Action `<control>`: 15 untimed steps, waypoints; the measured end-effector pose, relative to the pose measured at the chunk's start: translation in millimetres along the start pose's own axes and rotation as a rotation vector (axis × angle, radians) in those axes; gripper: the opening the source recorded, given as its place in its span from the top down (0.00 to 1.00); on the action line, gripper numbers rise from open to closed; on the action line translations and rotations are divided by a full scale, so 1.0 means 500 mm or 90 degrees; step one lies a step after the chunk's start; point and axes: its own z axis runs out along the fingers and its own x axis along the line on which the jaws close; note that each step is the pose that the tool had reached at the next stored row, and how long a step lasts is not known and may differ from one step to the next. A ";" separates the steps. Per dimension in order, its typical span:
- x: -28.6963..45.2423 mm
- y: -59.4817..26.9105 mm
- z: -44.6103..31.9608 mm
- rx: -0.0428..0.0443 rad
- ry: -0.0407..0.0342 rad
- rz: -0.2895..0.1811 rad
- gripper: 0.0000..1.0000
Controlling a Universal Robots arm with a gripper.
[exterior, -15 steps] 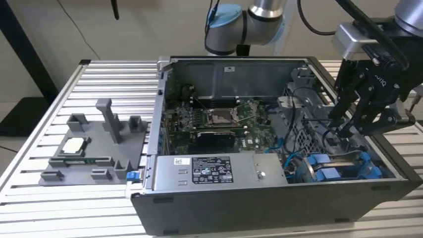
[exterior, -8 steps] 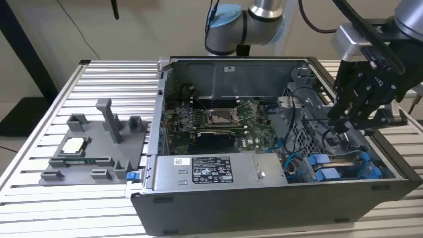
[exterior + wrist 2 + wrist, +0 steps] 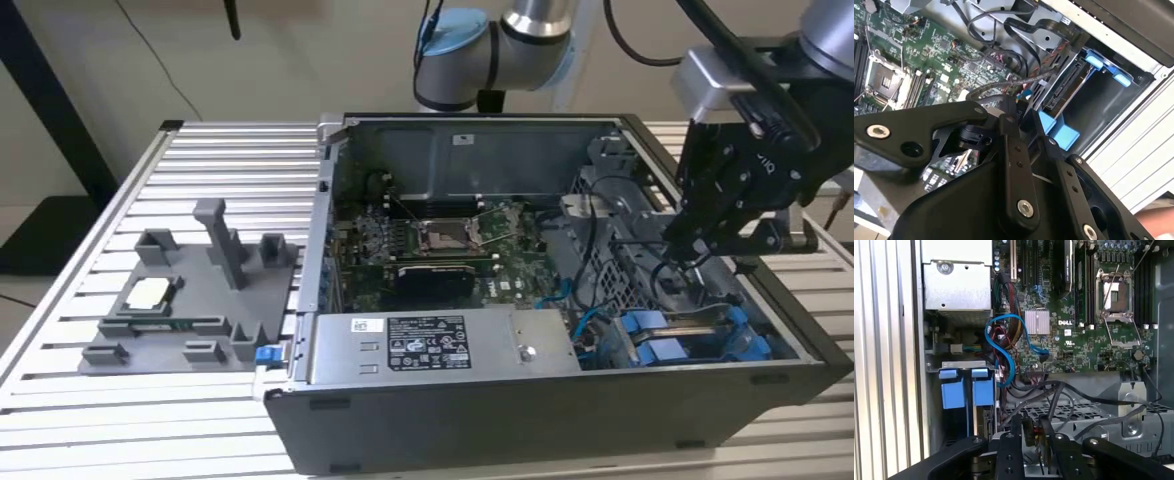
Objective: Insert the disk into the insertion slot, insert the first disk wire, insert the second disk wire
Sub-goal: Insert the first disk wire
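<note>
Disk (image 3: 1065,91): sat on edge in insertion slot (image 3: 603,272), at exterior view's near right.
Pincer (image 3: 1031,424): hovered just above disk, slightly farther back.
Grip: impossible to tell.

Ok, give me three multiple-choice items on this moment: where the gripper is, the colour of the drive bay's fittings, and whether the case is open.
1. In the exterior view, the gripper hangs over:
A the parts tray
B the power-supply box
C the case's end on that view's right

2. The fittings at the insertion slot are:
A blue
B red
C yellow

3. The computer case is:
A shut
B open on top
C upside down

Answers:
1 C, it hangs above the insertion slot at that end.
2 A, they are bright blue in the first wrist view.
3 B, the motherboard lies exposed.
</note>
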 end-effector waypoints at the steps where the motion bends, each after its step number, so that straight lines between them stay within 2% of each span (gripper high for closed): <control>1: 0.000 0.000 0.000 -0.0014 -0.0001 0.000 0.72; 8: -0.001 -0.005 -0.003 -0.0152 0.0004 0.003 0.72; 15: -0.001 -0.010 -0.003 -0.0154 0.0005 0.003 0.74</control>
